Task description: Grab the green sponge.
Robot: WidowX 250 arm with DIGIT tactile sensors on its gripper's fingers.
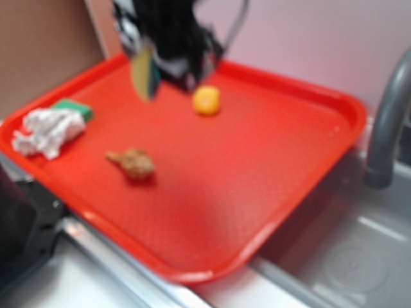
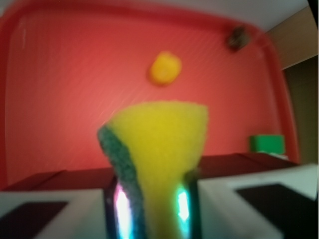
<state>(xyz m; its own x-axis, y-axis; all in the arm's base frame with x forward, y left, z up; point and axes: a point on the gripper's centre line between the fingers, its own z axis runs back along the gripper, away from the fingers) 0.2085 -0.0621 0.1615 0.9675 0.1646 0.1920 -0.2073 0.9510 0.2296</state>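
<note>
The gripper point(image 2: 149, 209) is closed on the green sponge point(image 2: 158, 149), its two fingers point(image 2: 119, 209) pressing in on the lower part of the foam from either side, so that the sponge narrows where it is pinched and flares wider beyond the tips. In the wrist view the yellow face is toward the camera and the thin dark green scouring layer runs down its left edge. In the exterior view the sponge point(image 1: 145, 74) hangs from the blurred black arm point(image 1: 168, 32) above the far left part of the red tray point(image 1: 212, 212), clear of the tray surface. Just beside it on the tray lies a small round yellow-orange object point(image 1: 207, 101). Nearer the front sits a brown lumpy item point(image 1: 133, 163), too blurred to identify. At the tray's left edge a crumpled white cloth point(image 1: 49, 132) lies touching a small flat green block point(image 1: 76, 108). To the right of the tray stands a grey faucet point(image 1: 389, 122) over a metal sink point(image 1: 347, 256).
</note>
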